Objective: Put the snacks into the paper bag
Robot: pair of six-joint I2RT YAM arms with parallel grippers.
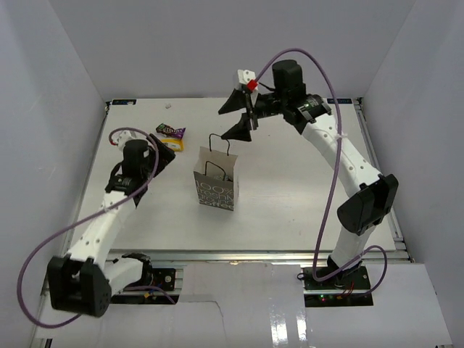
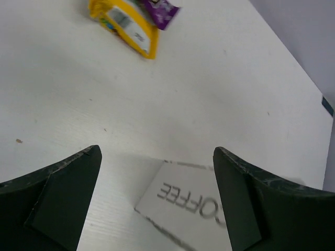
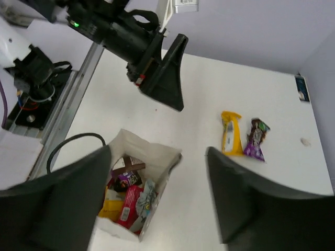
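Note:
The grey-white paper bag (image 1: 216, 187) stands upright mid-table, handles up. In the right wrist view its mouth (image 3: 149, 151) is open, with a red packet (image 3: 128, 206), a yellow one (image 3: 109, 206) and a dark purple one (image 3: 123, 178) inside. A yellow bar (image 1: 176, 144) and a purple packet (image 1: 172, 131) lie on the table left of the bag; they also show in the left wrist view, yellow (image 2: 128, 26) and purple (image 2: 162, 10). My left gripper (image 1: 167, 149) is open and empty, well above the table near them. My right gripper (image 1: 238, 116) is open and empty above the bag.
White walls close in the table on three sides. The bag's "COFFEE" lettering (image 2: 193, 201) shows between my left fingers. The left arm's black finger (image 3: 168, 78) shows beyond the bag in the right wrist view. A small pale scrap (image 1: 168, 106) lies at the far edge.

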